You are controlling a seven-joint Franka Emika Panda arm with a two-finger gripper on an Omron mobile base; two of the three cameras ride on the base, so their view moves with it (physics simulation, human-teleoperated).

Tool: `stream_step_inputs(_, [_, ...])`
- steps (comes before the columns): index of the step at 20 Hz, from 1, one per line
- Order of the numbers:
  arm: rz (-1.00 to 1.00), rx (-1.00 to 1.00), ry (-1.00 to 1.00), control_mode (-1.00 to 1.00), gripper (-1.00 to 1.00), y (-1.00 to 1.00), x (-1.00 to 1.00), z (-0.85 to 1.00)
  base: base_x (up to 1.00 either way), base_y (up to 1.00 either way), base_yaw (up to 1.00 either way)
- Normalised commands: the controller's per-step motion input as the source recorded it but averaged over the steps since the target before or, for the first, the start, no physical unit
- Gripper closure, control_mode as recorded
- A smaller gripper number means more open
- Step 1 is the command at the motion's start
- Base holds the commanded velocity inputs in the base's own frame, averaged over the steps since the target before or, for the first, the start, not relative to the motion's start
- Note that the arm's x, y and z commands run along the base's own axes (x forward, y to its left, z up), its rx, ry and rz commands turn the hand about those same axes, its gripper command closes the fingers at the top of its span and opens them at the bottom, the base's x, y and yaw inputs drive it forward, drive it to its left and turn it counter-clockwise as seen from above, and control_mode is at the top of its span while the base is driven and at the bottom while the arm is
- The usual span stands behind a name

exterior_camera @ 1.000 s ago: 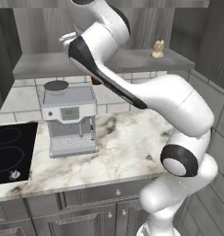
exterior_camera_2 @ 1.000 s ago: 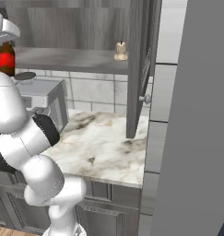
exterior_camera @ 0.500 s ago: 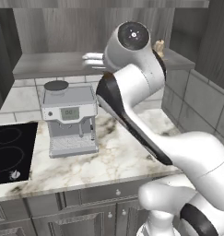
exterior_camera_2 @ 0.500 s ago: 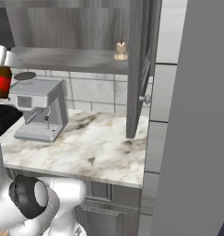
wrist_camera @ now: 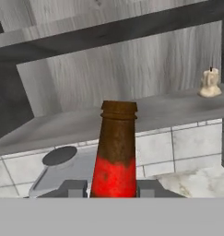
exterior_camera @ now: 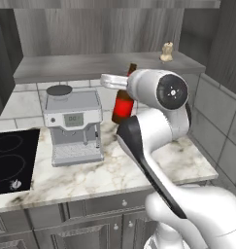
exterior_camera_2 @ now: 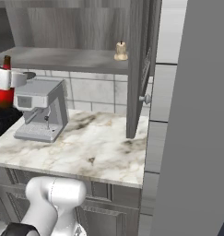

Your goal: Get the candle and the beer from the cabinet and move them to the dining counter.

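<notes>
The beer [exterior_camera: 122, 104], a dark brown bottle with a red label, hangs upright in front of the cabinet shelf [exterior_camera: 90, 65], above the worktop beside the coffee machine. My gripper [exterior_camera: 114, 80] is shut on it below the neck. In the hand view the beer [wrist_camera: 115, 152] rises between my fingertips [wrist_camera: 73, 188]. From the right base view the beer [exterior_camera_2: 4, 94] sits at the far left edge with the gripper [exterior_camera_2: 3, 79] on it. The small cream candle [exterior_camera: 166, 52] [exterior_camera_2: 120, 50] [wrist_camera: 209, 84] stands at the right end of the shelf. The dining counter is out of view.
A grey coffee machine [exterior_camera: 73, 124] [exterior_camera_2: 40, 109] stands on the marble worktop [exterior_camera: 114, 170] just left of the bottle. A black hob [exterior_camera: 10, 158] lies further left. The open cabinet door [exterior_camera_2: 137, 69] juts out to the right of the candle.
The arm has swung round and carried the beer down and away from the shelf, rightward in the left base view. The candle has not moved.
</notes>
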Motion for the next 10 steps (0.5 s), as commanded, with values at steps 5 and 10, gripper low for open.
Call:
stream_step_inputs(5, [0.01,-0.03,0.02,-1.0,1.0,-0.17,-0.38,0.01,0.0,0.0,0.0])
stream_step_inputs(10, [0.01,-0.07,0.03,-1.0,1.0,-0.38,-0.34,0.0,0.0,0.0,0.0])
